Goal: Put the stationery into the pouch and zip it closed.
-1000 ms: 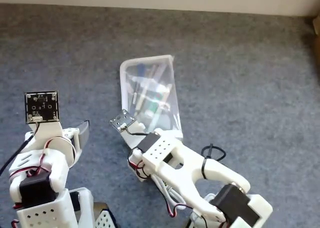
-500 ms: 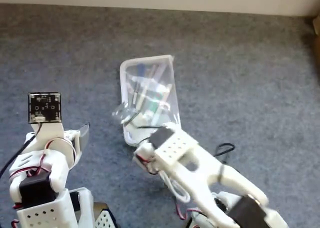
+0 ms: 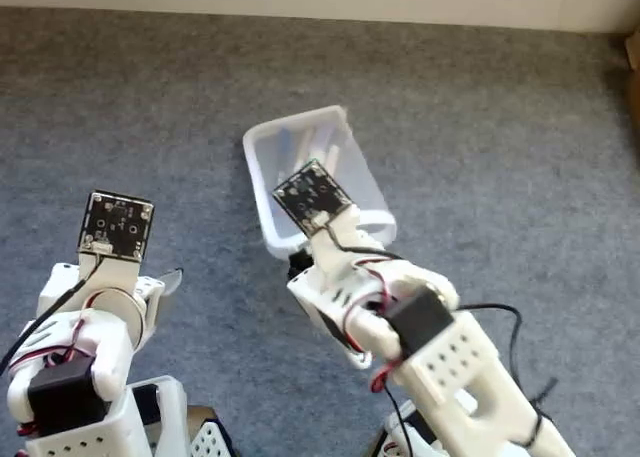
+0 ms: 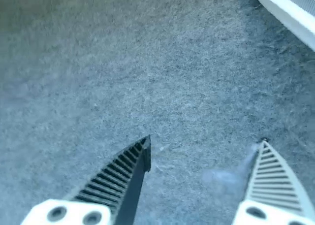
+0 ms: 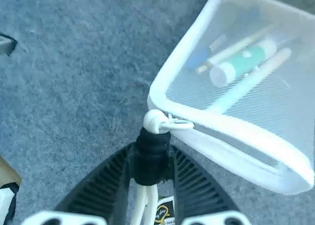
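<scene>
The stationery [image 5: 241,60] is seen inside the mesh pouch [image 5: 236,102], which lies on the grey carpet [image 3: 500,97] in front of both arms, so loading is judged complete. The black pull [image 5: 151,148] on the zip cord is clenched between the jaws of the right gripper [image 5: 152,158] at one corner of the pouch. A slit is visible along the zip edge, so closing is judged unfinished. The left gripper [image 4: 204,151] is held released over the carpet beside the pouch, grasping nothing. The pouch is not pinned down and may be dragged along with the pull.

White mesh pouch [image 5: 278,114], pens [image 5: 235,49] and glue stick [image 5: 242,62] inside
</scene>
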You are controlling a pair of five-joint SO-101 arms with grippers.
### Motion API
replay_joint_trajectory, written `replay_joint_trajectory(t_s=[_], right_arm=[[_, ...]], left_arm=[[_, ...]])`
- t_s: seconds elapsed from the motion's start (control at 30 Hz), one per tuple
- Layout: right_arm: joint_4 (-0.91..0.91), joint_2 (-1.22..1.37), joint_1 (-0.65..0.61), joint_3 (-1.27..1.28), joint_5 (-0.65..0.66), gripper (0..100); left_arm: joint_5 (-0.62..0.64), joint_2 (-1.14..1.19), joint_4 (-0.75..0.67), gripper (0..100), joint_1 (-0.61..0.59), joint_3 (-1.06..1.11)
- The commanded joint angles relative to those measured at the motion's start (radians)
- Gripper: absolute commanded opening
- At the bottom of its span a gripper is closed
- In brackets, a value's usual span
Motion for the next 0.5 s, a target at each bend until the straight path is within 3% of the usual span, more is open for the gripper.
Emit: replay_joint_trajectory(t_s=[0.0, 0.47], right_arm=[[0.005, -0.128, 0.019, -0.031, 0.006, 0.5], [0.033, -0.312, 0.077, -0.035, 0.006, 0.5]], left_arm=[[-0.054, 0.005, -0.002, 34, -0.001, -0.071], [-0.055, 0.005, -0.003, 34, 0.309, -0.116]])
